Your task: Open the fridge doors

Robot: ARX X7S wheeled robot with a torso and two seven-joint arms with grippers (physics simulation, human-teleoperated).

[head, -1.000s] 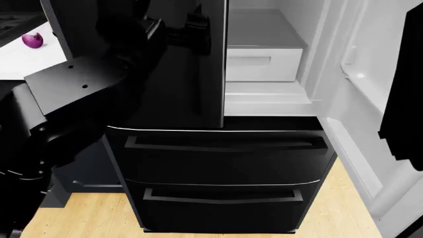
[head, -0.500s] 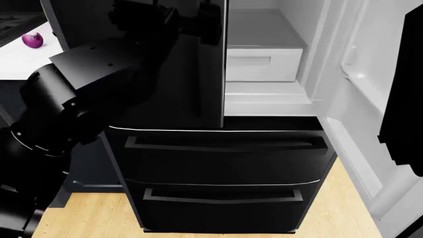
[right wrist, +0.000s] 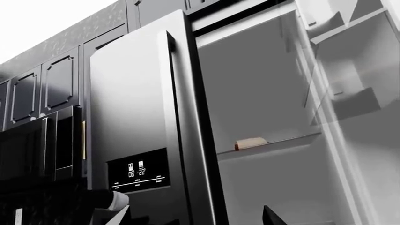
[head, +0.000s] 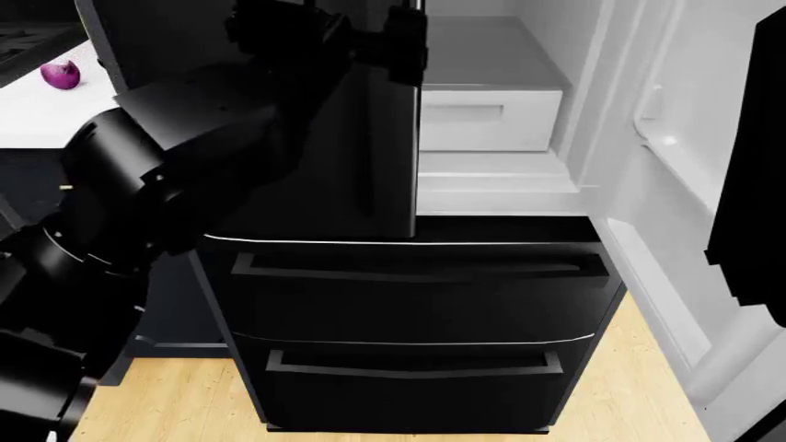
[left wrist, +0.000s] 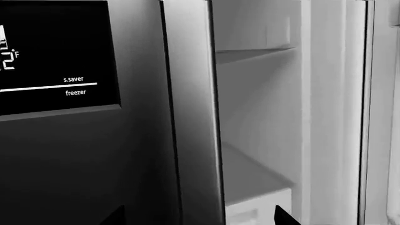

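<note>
Our left pincer (head: 396,41) sits right at the free edge of the shut left fridge door (head: 331,175), spread wide. Right fridge door (head: 687,184) hangs open beyond it; the right pincer is spread too.

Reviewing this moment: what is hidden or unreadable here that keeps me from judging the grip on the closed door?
- Left gripper, head view: black on the black left fridge door; opening unreadable.
- Same gripper, left wrist view: only fingertips show, cut by the edge.
- Door handle: no contact shown.
- Right gripper, right wrist view: only both fingertips show, spread apart.
</note>
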